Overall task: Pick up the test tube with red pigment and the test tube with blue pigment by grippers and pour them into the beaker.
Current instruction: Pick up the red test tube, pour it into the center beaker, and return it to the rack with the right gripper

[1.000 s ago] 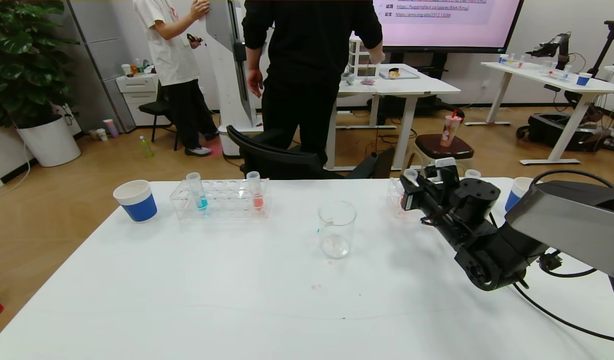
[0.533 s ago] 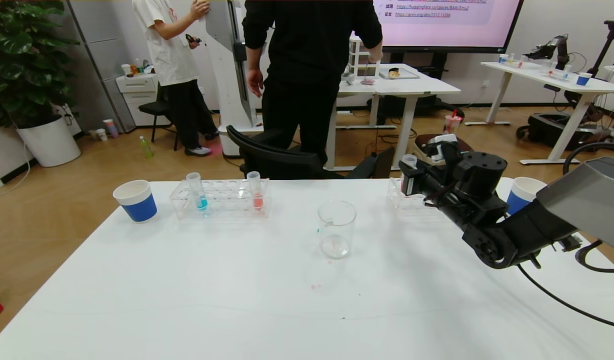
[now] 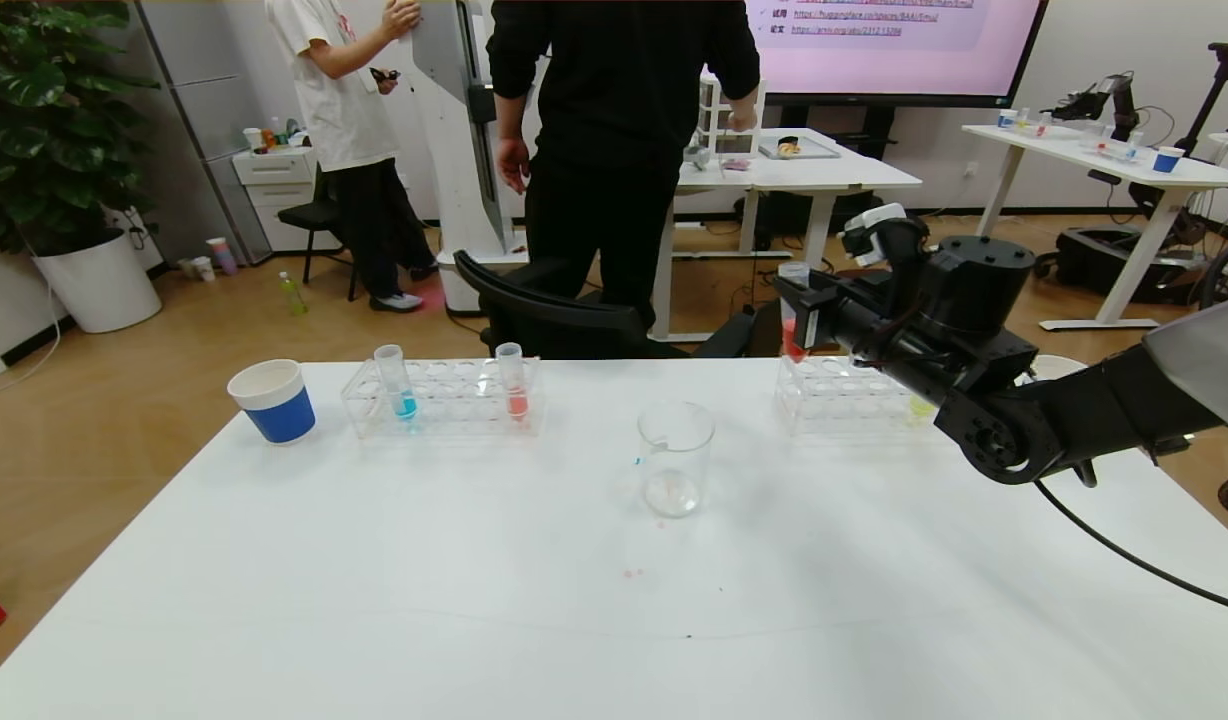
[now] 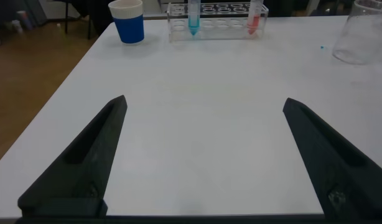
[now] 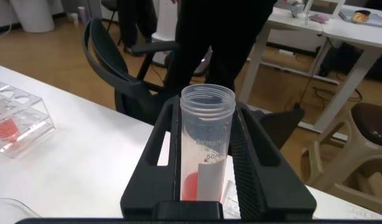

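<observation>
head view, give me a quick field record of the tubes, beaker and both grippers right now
right gripper: shut on red tube, held upright above the right rack
left gripper: open, low over bare table, holding nothing
blue tube: standing in left rack
pink tube: standing in left rack
beaker: upright mid-table, between the racks, apart from both
blue cup: left of left rack
</observation>
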